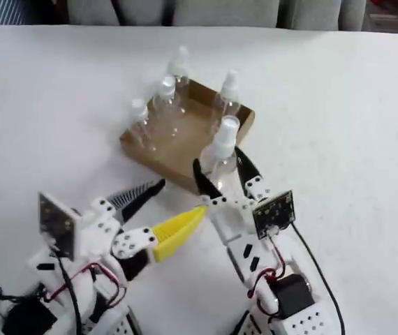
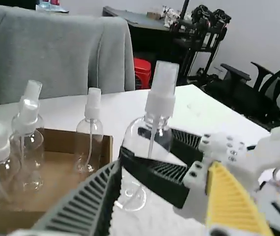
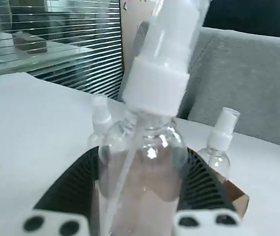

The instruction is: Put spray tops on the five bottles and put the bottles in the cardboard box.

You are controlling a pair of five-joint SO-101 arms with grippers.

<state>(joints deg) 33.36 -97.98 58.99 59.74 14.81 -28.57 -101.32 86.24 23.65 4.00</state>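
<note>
One bottle, clamped by the right gripper seemingly just outside the near edge of the cardboard box, should be lifted in upright.

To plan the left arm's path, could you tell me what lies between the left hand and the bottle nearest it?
One black finger of the right hand, which grips that bottle; high and left wrist views show it past the left hand.
</note>
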